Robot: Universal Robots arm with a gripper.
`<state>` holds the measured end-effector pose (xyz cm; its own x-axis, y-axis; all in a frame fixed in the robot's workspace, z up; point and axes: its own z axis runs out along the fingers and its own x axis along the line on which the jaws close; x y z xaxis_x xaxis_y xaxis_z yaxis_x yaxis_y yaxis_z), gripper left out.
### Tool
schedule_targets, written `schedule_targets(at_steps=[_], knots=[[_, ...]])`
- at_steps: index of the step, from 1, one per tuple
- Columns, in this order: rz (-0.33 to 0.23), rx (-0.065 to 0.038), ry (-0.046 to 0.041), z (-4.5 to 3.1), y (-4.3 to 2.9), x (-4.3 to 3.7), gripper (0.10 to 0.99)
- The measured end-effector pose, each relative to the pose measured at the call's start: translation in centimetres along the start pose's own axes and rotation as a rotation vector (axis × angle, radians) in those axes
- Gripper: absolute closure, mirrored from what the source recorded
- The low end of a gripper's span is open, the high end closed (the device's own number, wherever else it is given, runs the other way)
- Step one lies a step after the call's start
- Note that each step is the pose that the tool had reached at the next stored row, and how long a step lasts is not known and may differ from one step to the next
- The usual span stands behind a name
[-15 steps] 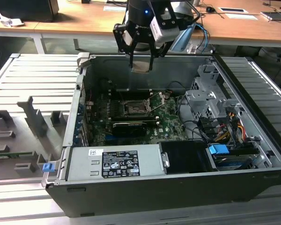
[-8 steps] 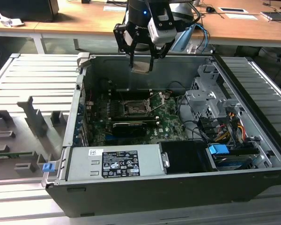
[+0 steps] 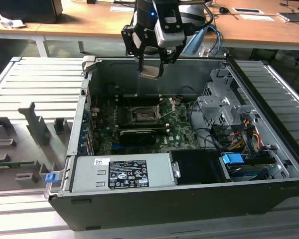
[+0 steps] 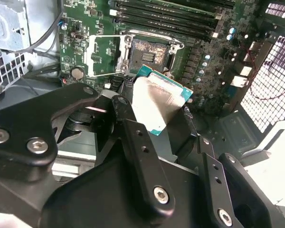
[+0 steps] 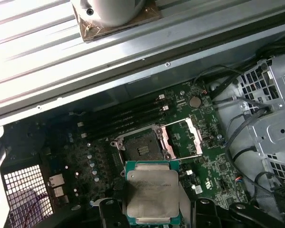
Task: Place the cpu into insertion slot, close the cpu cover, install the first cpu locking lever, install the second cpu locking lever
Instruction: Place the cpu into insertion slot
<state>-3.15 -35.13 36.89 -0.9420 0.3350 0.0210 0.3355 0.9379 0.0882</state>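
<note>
We see the gripper (image 3: 150,66) hanging over the open computer case (image 3: 139,204), its two dark fingers (image 4: 133,137) pinching the cpu (image 3: 150,73) by opposite edges. The chip is held in the air, tilted, well above the green motherboard (image 3: 182,130) and touching nothing but the fingers. In both wrist views its pale metal top faces the camera, with a teal border at the edges (image 5: 152,192). The insertion slot (image 5: 142,148) lies uncovered on the board, its square field of contacts exposed, and in the first wrist view it sits just beyond the held chip's far edge. The cpu cover (image 5: 186,137) is swung back from the slot on its hinge, and we see green board through its square window. The long black memory slots (image 4: 166,14) run beside the socket on the side away from the gripper. In the exterior view a grey power supply (image 3: 122,172) fills the near corner of the case, and the case rests on a ribbed metal table (image 3: 40,84) with a wooden desk (image 3: 89,22) behind it.
</note>
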Motion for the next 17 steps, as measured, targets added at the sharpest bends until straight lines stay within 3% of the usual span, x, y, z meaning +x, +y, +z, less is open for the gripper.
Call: schedule_targets(at_steps=[17], knots=[[0.138,-0.001,-0.013,0.21,-0.02,0.0,0.557]])
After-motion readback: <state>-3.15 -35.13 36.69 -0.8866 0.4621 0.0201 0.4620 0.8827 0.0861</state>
